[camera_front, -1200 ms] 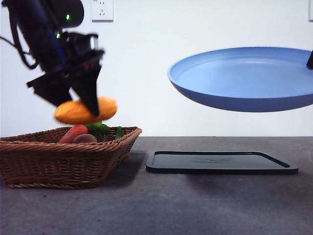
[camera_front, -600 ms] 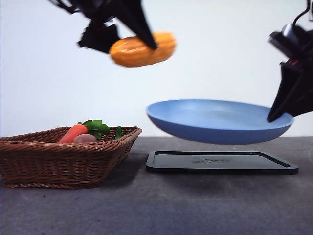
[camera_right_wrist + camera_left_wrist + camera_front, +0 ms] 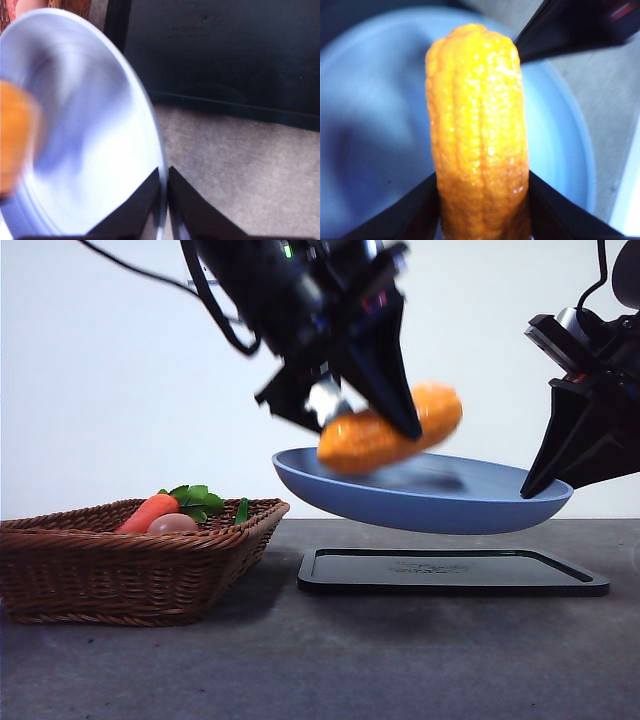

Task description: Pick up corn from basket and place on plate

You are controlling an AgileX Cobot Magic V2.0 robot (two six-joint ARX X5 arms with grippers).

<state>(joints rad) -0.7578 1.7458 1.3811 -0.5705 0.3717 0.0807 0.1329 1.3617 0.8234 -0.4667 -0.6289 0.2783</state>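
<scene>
Two grippers were at work. Far off to one side of my fingers sat the basket (image 3: 140, 555), holding a carrot, leaves and a round brownish thing. My left gripper (image 3: 385, 425) was clamped on the corn (image 3: 392, 428), jaws pressed against both its sides, the cob tilted just above the plate (image 3: 420, 505). My right gripper (image 3: 535, 485) pinched the plate's rim, holding it in the air over the tray (image 3: 450, 572). To do this well, I judged I should lower the corn until it rested mid-plate, then open slowly so it wouldn't roll.
</scene>
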